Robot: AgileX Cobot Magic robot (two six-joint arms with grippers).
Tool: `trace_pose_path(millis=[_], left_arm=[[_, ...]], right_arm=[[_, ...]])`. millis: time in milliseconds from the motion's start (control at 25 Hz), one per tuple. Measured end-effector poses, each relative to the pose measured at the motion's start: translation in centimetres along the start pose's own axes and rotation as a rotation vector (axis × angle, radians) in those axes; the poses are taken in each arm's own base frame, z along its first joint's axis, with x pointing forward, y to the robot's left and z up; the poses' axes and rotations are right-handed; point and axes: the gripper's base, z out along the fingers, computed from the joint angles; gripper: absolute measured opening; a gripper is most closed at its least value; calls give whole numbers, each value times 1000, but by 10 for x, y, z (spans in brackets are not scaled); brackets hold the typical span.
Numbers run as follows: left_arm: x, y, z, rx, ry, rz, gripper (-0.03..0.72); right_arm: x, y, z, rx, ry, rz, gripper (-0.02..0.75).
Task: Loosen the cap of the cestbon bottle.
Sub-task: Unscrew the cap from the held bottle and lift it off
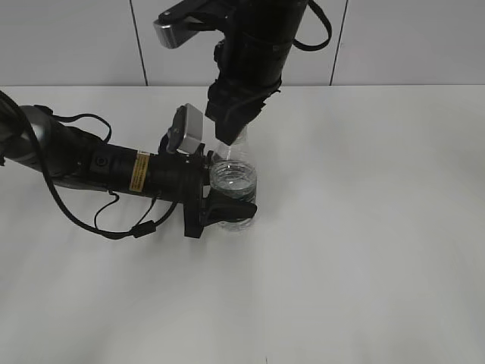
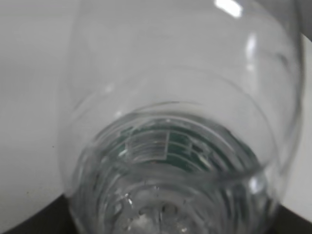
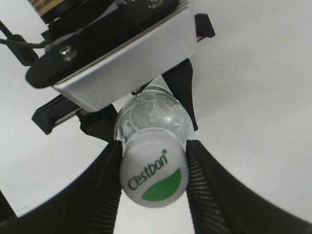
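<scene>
The cestbon bottle (image 1: 235, 182) stands upright on the white table, clear with water in it. My left gripper (image 1: 227, 206) reaches in from the left and is shut on its body. In the left wrist view the bottle (image 2: 180, 112) fills the frame, its green label (image 2: 195, 152) showing through the plastic. The white cap (image 3: 152, 176) with dark grey lettering faces the right wrist camera. My right gripper (image 3: 154, 163) comes down from above and is shut on the cap, a ribbed finger (image 3: 105, 190) pressed against each side. In the exterior view the cap is hidden by the right gripper (image 1: 229, 136).
The left arm (image 1: 91, 163) lies low across the table's left half with loose cables (image 1: 121, 220) beside it. Its silver camera bracket (image 3: 126, 63) sits just behind the bottle's shoulder. A panelled wall (image 1: 394, 38) closes the far edge.
</scene>
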Motion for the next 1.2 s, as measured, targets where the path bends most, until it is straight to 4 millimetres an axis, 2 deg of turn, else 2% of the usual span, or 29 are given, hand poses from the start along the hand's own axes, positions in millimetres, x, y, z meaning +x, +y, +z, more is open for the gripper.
trace_pose_path(millis=[200,560,1200], left_arm=[[0,0,0,0,0,0,412],[0,0,0,2,1,3,412],[0,0,0,4,-1,3,412]], right_arm=[[0,0,0,1,1,-136,302],[0,0,0,0,1,-234,302],[0,0,0,1,1,-254,302]])
